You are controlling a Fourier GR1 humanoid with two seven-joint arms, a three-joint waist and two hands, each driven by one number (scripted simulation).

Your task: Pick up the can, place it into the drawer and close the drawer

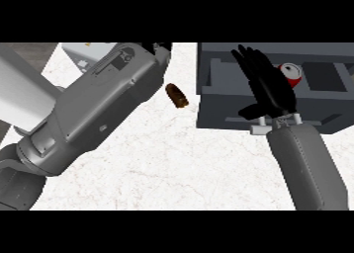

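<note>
Red cylindrical can (291,75) lying inside open dark grey drawer (216,106), at counter's far right edge, partly hidden behind right hand. Black right hand (271,89) hovering over drawer, fingers straight, spread, gripping nothing. Small brown oblong object (177,95) lying on white marble counter (172,163), just beside drawer's left wall. Left hand mostly out of view at far edge; finger state: cannot tell.

Grey boxy forearms (92,104); black robot hand (271,86); white wrist fittings.
</note>
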